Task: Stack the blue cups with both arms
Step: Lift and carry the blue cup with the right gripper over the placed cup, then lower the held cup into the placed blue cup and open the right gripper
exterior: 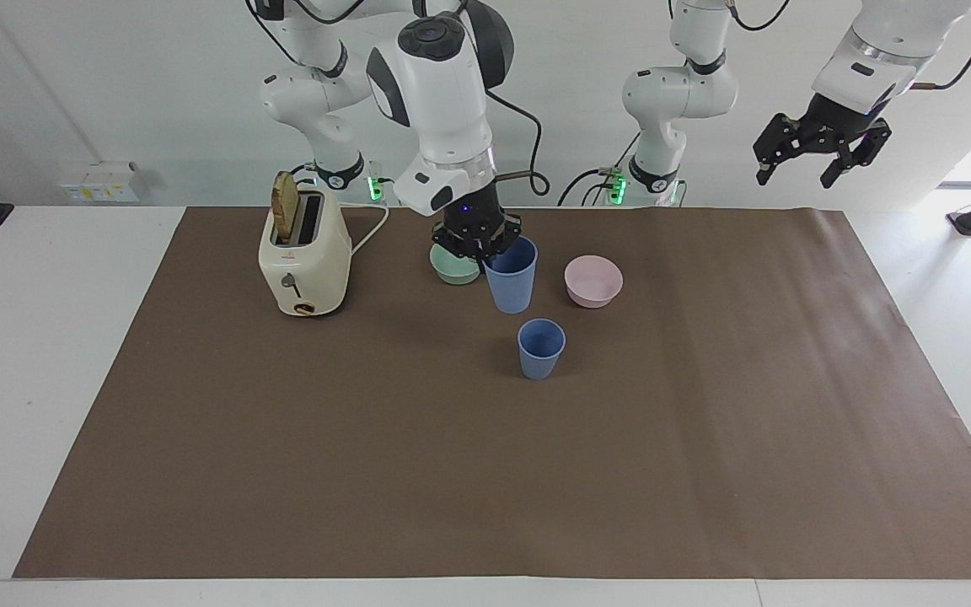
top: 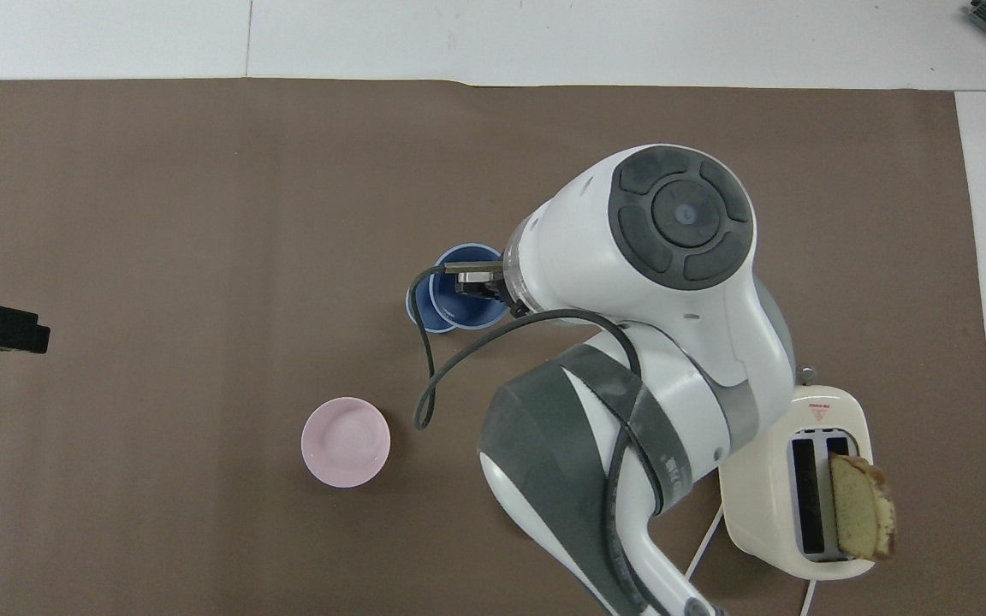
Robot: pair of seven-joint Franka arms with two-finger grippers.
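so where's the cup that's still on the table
The free cup stands upright mid-table, farther from the robots than the pink bowl. The right gripper holds the other cup in the air just above it.

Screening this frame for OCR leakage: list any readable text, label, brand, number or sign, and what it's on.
Nothing can be read here.
Small red label on top of the toaster: too small to read.
Pale lettering on the grey strap of the right arm: blurred, unreadable.
No print shows on the held blue cup, standing blue cup, pink bowl or green bowl.
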